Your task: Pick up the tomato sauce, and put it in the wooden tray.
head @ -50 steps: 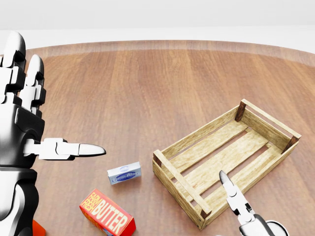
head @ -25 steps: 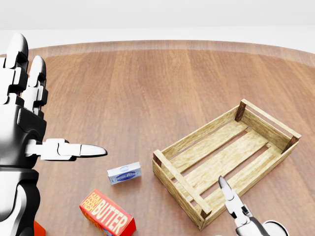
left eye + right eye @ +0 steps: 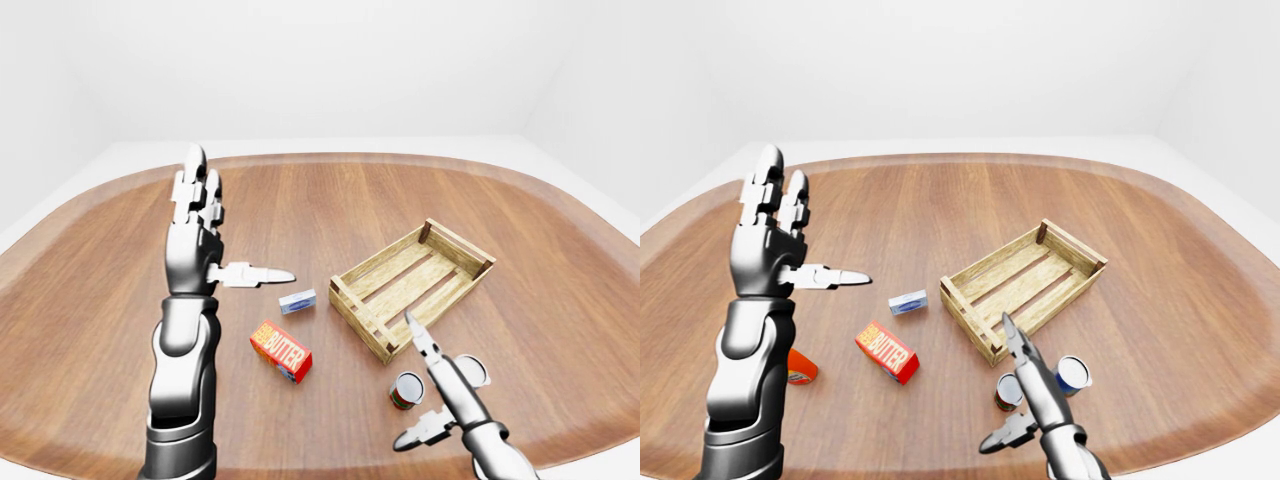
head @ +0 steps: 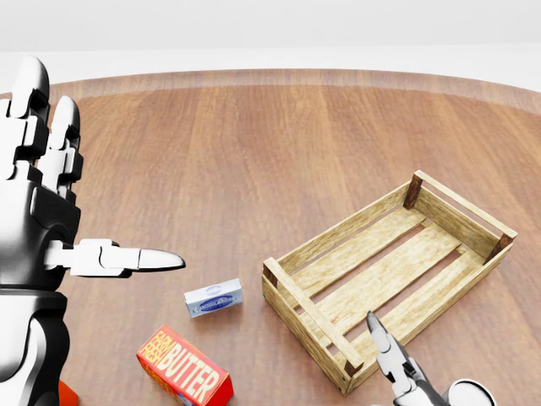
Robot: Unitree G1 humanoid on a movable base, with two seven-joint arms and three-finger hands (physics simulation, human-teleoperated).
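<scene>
The tomato sauce looks like the small can with a red and green label [image 3: 402,393], upright on the wooden table near the bottom right of the left-eye view. My right hand [image 3: 432,385] is open, with its long finger and thumb spread on the can's right side, not closed on it. The wooden tray [image 3: 380,257] stands empty just above the can. My left hand [image 3: 212,245] is open and raised at the left, holding nothing. In the head view only the tip of my right hand [image 4: 385,351] shows, over the tray's near corner.
A red butter box [image 3: 281,351] and a small blue-and-white box [image 3: 297,301] lie left of the tray. A second can with a white top [image 3: 472,370] stands right of my right hand. An orange-red item [image 3: 800,368] sits behind my left forearm.
In the head view my right hand has slid down and a little left, toward the bottom edge. My left hand has barely moved. The objects have not moved.
</scene>
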